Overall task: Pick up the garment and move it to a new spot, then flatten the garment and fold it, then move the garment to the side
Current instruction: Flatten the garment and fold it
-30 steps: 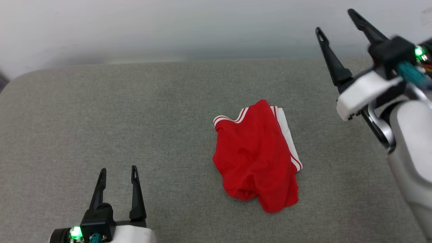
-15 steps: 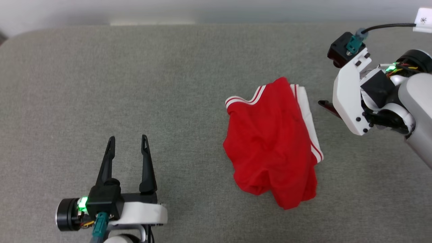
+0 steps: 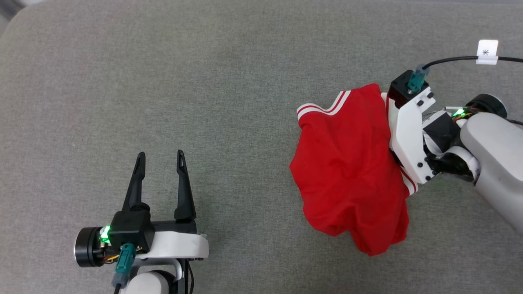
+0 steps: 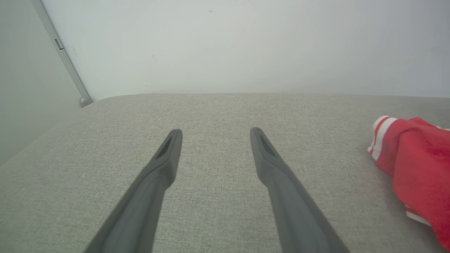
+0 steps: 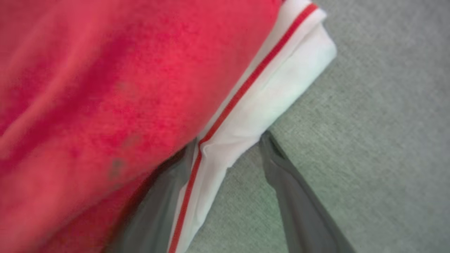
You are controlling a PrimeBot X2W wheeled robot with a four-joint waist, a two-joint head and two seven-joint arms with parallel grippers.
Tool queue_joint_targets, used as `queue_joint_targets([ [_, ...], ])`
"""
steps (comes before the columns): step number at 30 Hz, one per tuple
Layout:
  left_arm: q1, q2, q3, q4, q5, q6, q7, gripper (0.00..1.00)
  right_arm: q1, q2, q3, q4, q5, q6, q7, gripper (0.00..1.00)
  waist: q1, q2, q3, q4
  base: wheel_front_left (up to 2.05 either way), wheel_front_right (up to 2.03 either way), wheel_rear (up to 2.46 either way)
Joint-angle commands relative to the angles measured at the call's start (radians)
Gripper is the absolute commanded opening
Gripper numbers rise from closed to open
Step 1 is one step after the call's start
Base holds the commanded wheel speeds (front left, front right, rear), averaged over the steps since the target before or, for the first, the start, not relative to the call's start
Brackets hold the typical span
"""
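Observation:
The garment [image 3: 351, 163] lies crumpled on the grey surface, right of centre, plain red with white-red striped trim at its top-left corner. It also shows at the right edge of the left wrist view [image 4: 415, 158]. The white wrist housing [image 3: 408, 139] of my right arm sits over the garment's right edge. My right gripper [image 5: 228, 142] is open and straddles the white sleeve [image 5: 267, 91]: one finger lies under the red cloth, the other on bare grey fabric. My left gripper [image 3: 159, 157] is open and empty at the lower left, well apart from the garment.
The grey fabric-covered surface [image 3: 204, 81] spreads wide to the left and behind, with a rounded corner at the far left. A pale wall [image 4: 225, 45] stands behind its far edge. A black cable with a white tag [image 3: 487, 52] runs off the right arm.
The head camera has tilted down. My right gripper has come down from a raised pose to the garment's right edge, and its fingers now straddle the white sleeve. The left gripper stays open.

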Motion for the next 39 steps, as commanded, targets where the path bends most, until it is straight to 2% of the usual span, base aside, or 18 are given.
queue_joint_targets([
  [1, -0.004, -0.001, 0.005, 0.003, 0.000, 0.005, -0.003, 1.00, 0.102, 0.035, 0.060, 0.024, 0.010, 0.003, -0.001, 0.00, 0.0000, 0.0000, -0.008, -0.008, 0.00, 0.00, 0.00],
  [2, 0.005, -0.001, 0.009, 0.012, 0.003, 0.001, -0.003, 1.00, 0.051, 0.023, 0.055, 0.013, 0.008, 0.001, -0.073, 0.00, 0.0000, 0.0000, -0.032, -0.026, 0.00, 0.00, 0.00],
  [7, 0.023, -0.001, 0.014, 0.024, 0.009, -0.007, -0.003, 1.00, -0.019, -0.041, 0.046, -0.050, 0.025, 0.001, -0.200, 0.00, 0.0000, 0.0000, -0.094, -0.048, 0.00, 0.00, 0.00],
  [8, 0.040, -0.001, 0.021, 0.025, 0.009, -0.008, -0.003, 1.00, -0.011, -0.108, 0.042, -0.108, 0.043, 0.001, -0.265, 0.00, 0.0000, 0.0000, -0.127, -0.060, 0.00, 0.00, 0.00],
  [13, 0.069, -0.001, 0.032, 0.024, 0.010, -0.009, -0.003, 1.00, 0.085, -0.249, 0.002, -0.177, 0.105, 0.001, -0.326, 0.00, 0.0000, 0.0000, -0.167, -0.075, 0.00, 0.00, 0.00],
  [17, 0.088, -0.001, 0.037, 0.022, 0.010, -0.007, -0.003, 1.00, 0.210, -0.342, -0.035, -0.149, 0.166, 0.001, -0.317, 0.00, 0.0000, 0.0000, -0.182, -0.087, 0.00, 0.00, 0.00],
  [21, 0.098, -0.001, 0.037, 0.022, 0.011, -0.013, -0.003, 1.00, 0.345, -0.364, -0.064, -0.068, 0.227, 0.001, -0.306, 0.00, 0.0000, 0.0000, -0.186, -0.093, 0.00, 0.00, 0.00],
  [28, 0.103, -0.001, 0.042, 0.030, 0.018, -0.017, -0.003, 1.00, 0.471, -0.294, -0.088, 0.016, 0.240, 0.002, -0.321, 0.00, 0.0000, 0.0000, -0.198, -0.102, 0.00, 0.00, 0.00],
  [29, 0.105, -0.001, 0.044, 0.031, 0.019, -0.017, -0.003, 1.00, 0.467, -0.286, -0.102, 0.022, 0.231, 0.002, -0.341, 0.60, 0.0000, 0.0000, -0.202, -0.104, 0.00, 0.00, 0.00],
  [30, 0.106, -0.001, 0.045, 0.033, 0.020, -0.017, -0.003, 1.00, 0.455, -0.287, -0.117, 0.027, 0.211, 0.002, -0.367, 1.00, 0.0000, 0.0000, -0.207, -0.106, 0.00, 0.00, 0.00],
  [34, 0.109, -0.001, 0.053, 0.037, 0.026, -0.025, -0.003, 1.00, 0.392, -0.289, -0.173, 0.024, 0.086, 0.001, -0.503, 1.00, 0.0000, 0.0000, -0.224, -0.115, 0.00, 0.00, 0.00],
  [35, 0.109, -0.001, 0.053, 0.037, 0.026, -0.025, -0.003, 1.00, 0.392, -0.289, -0.173, 0.024, 0.086, 0.001, -0.503, 1.00, 0.0000, 0.0000, -0.224, -0.115, 0.00, 0.00, 0.00],
  [39, 0.089, 0.014, 0.069, 0.030, 0.039, -0.037, -0.003, 1.00, 0.368, -0.239, -0.283, 0.001, 0.004, 0.002, -0.666, 1.00, 0.0000, 0.0000, -0.233, -0.129, 0.00, 0.00, 0.00],
])
